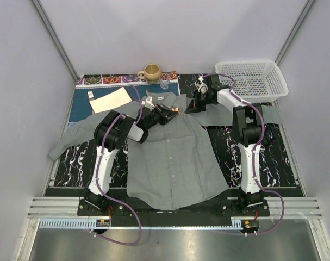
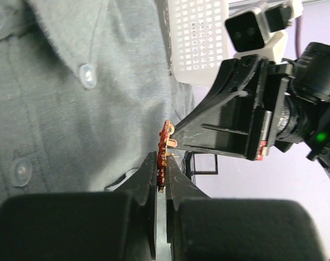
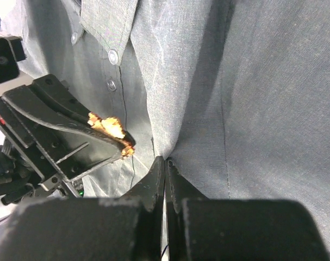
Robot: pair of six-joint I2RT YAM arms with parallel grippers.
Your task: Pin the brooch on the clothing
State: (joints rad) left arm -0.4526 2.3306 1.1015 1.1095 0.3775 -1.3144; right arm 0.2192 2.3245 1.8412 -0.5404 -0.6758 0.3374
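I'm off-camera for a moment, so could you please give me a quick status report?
Left claw shut on brooch, near collar of grey shirt. Right claw shut, tips against a shirt fold. Nothing seen in the way.

I work in a robotics lab booth. Plain pale-grey panel walls (image 1: pixel 170 32) on bare aluminium corner posts (image 1: pixel 55 37) close in a black marble-patterned tabletop (image 1: pixel 279 157). A slotted aluminium rail (image 1: pixel 170 208) along the near edge carries my two bolted arm bases (image 1: pixel 97 202), with looped purple cables (image 1: pixel 284 206) trailing. A tan ceramic mug (image 1: pixel 151 72) and a white plastic mesh basket (image 1: pixel 246 63) sit at the far edge.
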